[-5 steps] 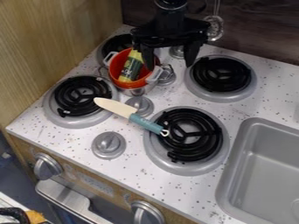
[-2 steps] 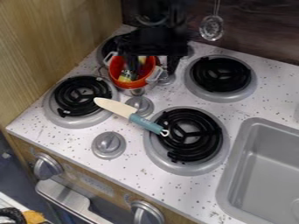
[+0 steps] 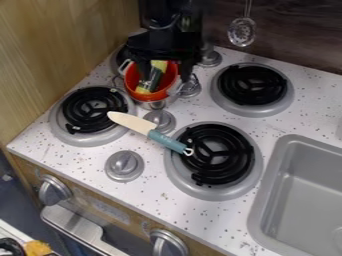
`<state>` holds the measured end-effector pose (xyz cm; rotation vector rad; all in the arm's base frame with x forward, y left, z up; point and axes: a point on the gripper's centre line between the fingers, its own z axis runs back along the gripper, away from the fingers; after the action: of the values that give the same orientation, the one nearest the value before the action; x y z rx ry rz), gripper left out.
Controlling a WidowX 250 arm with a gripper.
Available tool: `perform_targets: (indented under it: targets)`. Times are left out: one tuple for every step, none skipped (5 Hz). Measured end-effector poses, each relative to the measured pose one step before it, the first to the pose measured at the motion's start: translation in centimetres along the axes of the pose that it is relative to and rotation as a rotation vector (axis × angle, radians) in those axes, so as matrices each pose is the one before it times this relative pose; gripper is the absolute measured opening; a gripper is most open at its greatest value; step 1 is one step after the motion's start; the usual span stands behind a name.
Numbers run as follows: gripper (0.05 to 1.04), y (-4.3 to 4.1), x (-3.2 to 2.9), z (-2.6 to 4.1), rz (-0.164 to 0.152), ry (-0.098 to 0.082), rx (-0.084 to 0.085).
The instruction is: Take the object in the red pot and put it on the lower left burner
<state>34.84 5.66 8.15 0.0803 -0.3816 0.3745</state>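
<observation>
The pincer [image 3: 164,72] was spread apart over the red pot [image 3: 168,87]; sound grasping required centring its fingers about the yellow-green object [image 3: 142,89] before closing, then lifting vertically.

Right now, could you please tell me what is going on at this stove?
A robot gripper hangs over the red pot, its fingers apart and lowered around the yellow-and-dark object inside. The object is in the pot, not yet on the lower left burner. A knife lies across the stovetop, its blade tip at that burner's edge.
</observation>
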Motion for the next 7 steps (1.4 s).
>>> perform_targets:
  targets:
    - [1.000,0.972,1.047,-0.712,-0.0492,-0.0190,-0.0210]
    - [1.000,0.959,1.110,-0.885,-0.0636,-0.0632,-0.0188]
    - [1.000,0.296,-0.522,-0.886,-0.0183,0.0350,-0.0063]
    - [1.000,0.335,0.180,-0.530,-0.0453,-0.0097,0.0162]
    - [1.000,0.322,-0.083,-0.430,-0.0160,0.0068,0.0213]
    - [1.000,-0.071,0.388,-0.227,-0.0069,-0.0306,-0.0032]
    - [1.000,1.026,-0.760,-0.950,0.0337,-0.0107,-0.0095]
